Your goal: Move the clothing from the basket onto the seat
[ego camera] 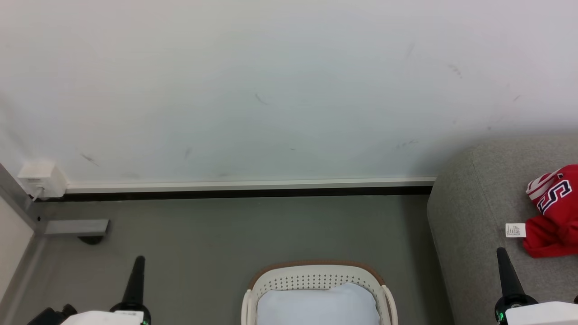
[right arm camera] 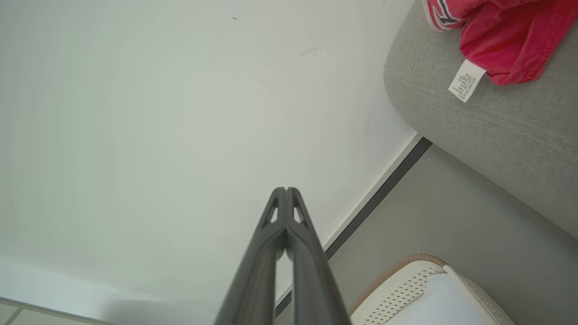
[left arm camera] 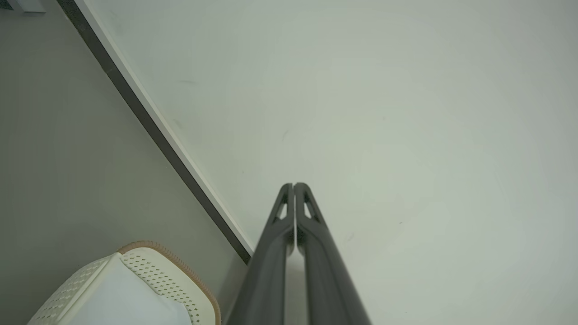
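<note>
The grey floor (ego camera: 226, 234) meets a white wall (ego camera: 271, 90). On it stands a white perforated basket (ego camera: 316, 264) with a brown rim, a white piece of clothing inside. To the right a grey sofa (ego camera: 474, 216) stands near the basket. Red and white clothes (ego camera: 553, 212) lie bunched on it, a white label (ego camera: 515, 230) beside them.

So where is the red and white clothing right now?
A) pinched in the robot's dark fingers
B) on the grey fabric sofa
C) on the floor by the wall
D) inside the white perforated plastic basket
B: the red and white clothing lies on the grey fabric sofa, and the white perforated plastic basket holds a white piece of clothing.
</note>
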Controlling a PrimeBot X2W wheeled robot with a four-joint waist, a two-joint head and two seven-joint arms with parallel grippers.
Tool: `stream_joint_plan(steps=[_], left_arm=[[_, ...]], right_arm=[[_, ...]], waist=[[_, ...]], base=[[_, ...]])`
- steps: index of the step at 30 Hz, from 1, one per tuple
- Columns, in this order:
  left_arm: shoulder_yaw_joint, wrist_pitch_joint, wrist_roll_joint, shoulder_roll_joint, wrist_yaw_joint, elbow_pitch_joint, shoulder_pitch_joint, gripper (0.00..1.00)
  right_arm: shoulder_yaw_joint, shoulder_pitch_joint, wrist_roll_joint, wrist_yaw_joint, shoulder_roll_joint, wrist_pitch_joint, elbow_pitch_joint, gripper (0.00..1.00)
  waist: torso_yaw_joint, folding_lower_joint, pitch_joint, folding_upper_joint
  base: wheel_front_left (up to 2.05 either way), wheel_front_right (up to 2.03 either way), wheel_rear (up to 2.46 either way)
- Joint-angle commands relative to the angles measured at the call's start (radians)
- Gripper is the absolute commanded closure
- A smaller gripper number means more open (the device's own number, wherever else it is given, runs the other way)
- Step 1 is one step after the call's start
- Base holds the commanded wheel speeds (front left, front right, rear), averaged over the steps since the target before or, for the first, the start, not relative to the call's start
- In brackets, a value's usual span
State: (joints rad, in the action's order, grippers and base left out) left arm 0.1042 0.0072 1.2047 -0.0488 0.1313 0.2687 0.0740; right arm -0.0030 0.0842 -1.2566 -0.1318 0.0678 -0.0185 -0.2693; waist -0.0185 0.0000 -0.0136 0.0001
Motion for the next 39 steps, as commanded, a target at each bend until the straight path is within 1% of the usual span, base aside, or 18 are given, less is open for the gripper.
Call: stream_joint_plan(steps=[1,19,39], left_arm=[[0.004,0.005,0.017,-0.005,0.0,-0.01,0.016,1.0],[0.007,0.047,0.178,-0.004,-0.001,-0.016,0.028,1.0],[0.01,0.088,0.325,-0.003,-0.001,-0.02,0.037,1.0]], right_arm=[[-0.005,0.025,-0.018,0.001,0.009,0.004,0.011,1.0],[-0.037,0.024,-0.166,0.002,0.009,0.046,0.017,1.0],[-0.069,0.027,-0.304,0.002,0.007,0.09,0.025,1.0]], waist=[[0.0,0.0,0.0,-0.0001],[0.007,0.0,0.006,-0.0001],[0.014,0.0,0.012,-0.0001]], base=[[0.0,0.0,0.0],[0.0,0.0,0.0],[0.0,0.0,0.0]])
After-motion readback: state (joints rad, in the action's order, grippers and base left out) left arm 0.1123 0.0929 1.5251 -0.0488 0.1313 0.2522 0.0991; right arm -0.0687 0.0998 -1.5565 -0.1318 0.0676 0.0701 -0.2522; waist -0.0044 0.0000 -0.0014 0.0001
